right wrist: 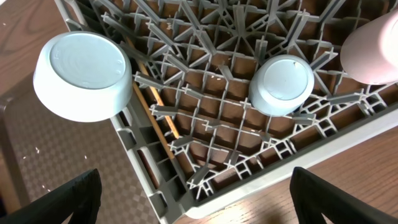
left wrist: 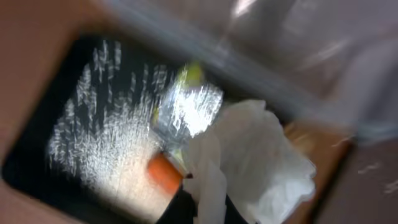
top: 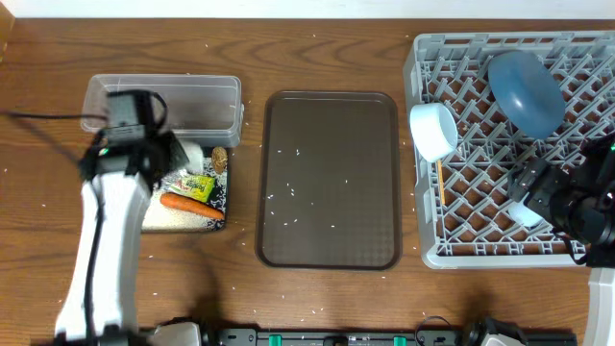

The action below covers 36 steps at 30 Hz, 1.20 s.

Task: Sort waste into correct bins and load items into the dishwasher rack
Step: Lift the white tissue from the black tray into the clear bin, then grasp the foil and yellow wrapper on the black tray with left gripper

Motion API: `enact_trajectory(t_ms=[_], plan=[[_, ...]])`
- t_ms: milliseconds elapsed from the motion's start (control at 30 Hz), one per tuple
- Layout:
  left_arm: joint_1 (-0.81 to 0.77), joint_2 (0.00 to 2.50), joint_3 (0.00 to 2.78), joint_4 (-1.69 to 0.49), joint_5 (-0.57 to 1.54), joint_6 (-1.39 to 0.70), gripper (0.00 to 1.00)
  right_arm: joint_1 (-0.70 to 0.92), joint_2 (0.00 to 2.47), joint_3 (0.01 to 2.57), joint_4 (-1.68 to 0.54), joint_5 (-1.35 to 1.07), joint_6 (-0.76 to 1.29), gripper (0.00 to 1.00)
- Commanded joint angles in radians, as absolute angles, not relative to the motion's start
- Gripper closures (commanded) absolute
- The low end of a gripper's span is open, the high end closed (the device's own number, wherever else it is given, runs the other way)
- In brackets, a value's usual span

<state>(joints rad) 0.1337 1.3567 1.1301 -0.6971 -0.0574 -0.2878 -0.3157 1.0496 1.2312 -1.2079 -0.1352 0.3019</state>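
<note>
Left gripper [top: 163,152] at 9 o'clock, blurred, jaws unclear; right gripper [right wrist: 199,193] at 3 o'clock — fingers spread wide.

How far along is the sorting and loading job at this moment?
Done: dark blue dish, white bowl, small cups and wooden sticks sit in the rack; carrot stick and wrapper lie in the black tray. In hand: left gripper is over that tray by the white napkin. Left: loose rice grains on the brown tray.
</note>
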Motion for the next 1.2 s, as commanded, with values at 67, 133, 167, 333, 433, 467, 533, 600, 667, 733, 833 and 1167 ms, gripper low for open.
enact_trajectory(t_ms=[67,133,167,333,433,467,533,600,667,733,833,1167], plan=[[0.133,1.344,1.143,-0.583,-0.033,-0.278,0.94,-0.319,1.045,1.243,-1.206,-0.139,0.282,0.1],[0.131,1.382,1.135,-0.52,-0.032,-0.278,0.94,-0.319,1.045,1.243,-1.206,-0.139,0.282,0.1],[0.131,1.406,1.132,-0.485,-0.027,-0.278,0.94,-0.319,1.045,1.243,-1.206,-0.139,0.282,0.1],[0.107,1.562,1.133,-0.296,0.02,-0.164,0.54,-0.319,1.045,1.243,-1.206,-0.139,0.282,0.09],[0.101,1.578,1.134,-0.302,0.019,-0.134,0.4,-0.319,1.045,1.243,-1.209,-0.139,0.278,0.09],[0.101,1.566,1.138,-0.334,0.018,-0.135,0.4,-0.319,1.045,1.243,-1.212,-0.139,0.272,0.09],[0.105,1.517,1.141,-0.435,0.011,-0.135,0.4,-0.319,1.045,1.243,-1.217,-0.139,0.259,0.09],[0.109,1.468,1.141,-0.513,0.008,-0.135,0.39,-0.319,1.045,1.243,-1.223,-0.138,0.245,0.09],[0.113,1.427,1.141,-0.579,-0.001,-0.135,0.39,-0.319,1.045,1.243,-1.224,-0.138,0.245,0.09],[0.121,1.409,1.135,-0.624,-0.024,-0.135,0.39,-0.319,1.045,1.243,-1.222,-0.138,0.245,0.09],[0.143,1.42,1.101,-0.645,-0.038,-0.136,0.39,-0.319,1.045,1.243,-1.222,-0.138,0.245,0.09],[0.22,1.574,0.998,-0.589,-0.038,-0.18,0.39,-0.319,1.045,1.243,-1.223,-0.138,0.245,0.09]])
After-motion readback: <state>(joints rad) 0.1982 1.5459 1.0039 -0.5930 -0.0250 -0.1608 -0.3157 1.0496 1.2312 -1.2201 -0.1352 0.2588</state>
